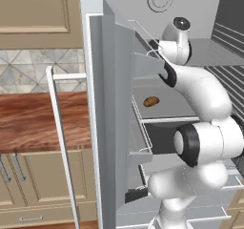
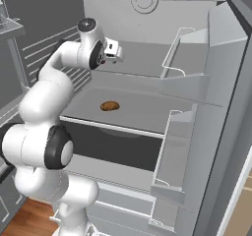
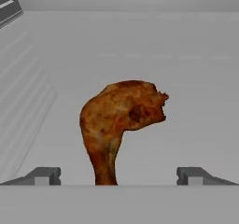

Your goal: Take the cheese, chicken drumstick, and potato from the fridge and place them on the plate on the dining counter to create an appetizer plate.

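Note:
The chicken drumstick (image 3: 121,120) lies on a grey shelf of the fridge (image 2: 147,23), its paler bone end pointing at the hand. My gripper (image 3: 119,176) is open just short of it, with one fingertip (image 3: 44,175) on each side of the bone end and neither touching it. In the right base view the gripper (image 2: 115,50) reaches in over the upper shelf. The drumstick (image 1: 151,101) (image 2: 110,105) sits alone on the shelf below, under my arm. The cheese, the plate and the dining counter are out of view.
The open fridge door (image 1: 112,128) stands left of my arm, and its wire-railed bins (image 2: 172,146) project close to the shelves. A wood-topped wall counter (image 1: 38,118) with beige cabinets lies left of the fridge. Ribbed fridge side walls (image 2: 54,43) close in the shelf.

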You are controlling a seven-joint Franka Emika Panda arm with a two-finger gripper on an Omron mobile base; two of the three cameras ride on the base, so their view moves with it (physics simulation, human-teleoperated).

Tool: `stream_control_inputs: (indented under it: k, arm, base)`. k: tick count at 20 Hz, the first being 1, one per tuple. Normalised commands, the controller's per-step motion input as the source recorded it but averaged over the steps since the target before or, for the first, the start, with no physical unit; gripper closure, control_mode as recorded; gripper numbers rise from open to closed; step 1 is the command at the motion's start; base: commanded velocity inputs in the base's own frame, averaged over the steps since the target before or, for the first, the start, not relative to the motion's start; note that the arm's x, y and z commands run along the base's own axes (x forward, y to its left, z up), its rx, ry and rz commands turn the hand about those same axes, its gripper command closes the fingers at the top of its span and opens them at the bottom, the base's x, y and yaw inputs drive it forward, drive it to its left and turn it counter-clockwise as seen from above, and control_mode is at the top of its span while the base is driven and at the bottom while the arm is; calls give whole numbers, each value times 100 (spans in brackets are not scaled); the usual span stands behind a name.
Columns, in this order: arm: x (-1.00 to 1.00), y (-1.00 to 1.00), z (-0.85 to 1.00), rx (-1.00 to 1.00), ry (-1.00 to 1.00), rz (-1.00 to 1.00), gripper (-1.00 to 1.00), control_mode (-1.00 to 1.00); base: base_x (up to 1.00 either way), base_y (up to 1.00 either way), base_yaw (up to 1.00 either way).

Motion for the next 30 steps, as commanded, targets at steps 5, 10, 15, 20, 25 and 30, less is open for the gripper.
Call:
stream_control_inputs:
  k: [5, 10, 15, 20, 25, 30]
  arm:
    - [48, 0, -18, 0, 0, -2, -100, -100]
    - [26, 0, -31, 0, 0, -3, -100, -100]
    - [10, 0, -39, 0, 0, -4, 100, -100]
    - [4, 0, -32, 0, 0, -2, 100, -100]
    - [-44, 0, 0, 0, -17, 0, 100, -100]
    - [-100, -15, 22, 3, -30, 0, 100, -100]
  base:
    - [0, 0, 0]
    - [0, 0, 0]
    - [0, 0, 0]
    - [0, 0, 0]
    - [0, 0, 0]
    - [0, 0, 0]
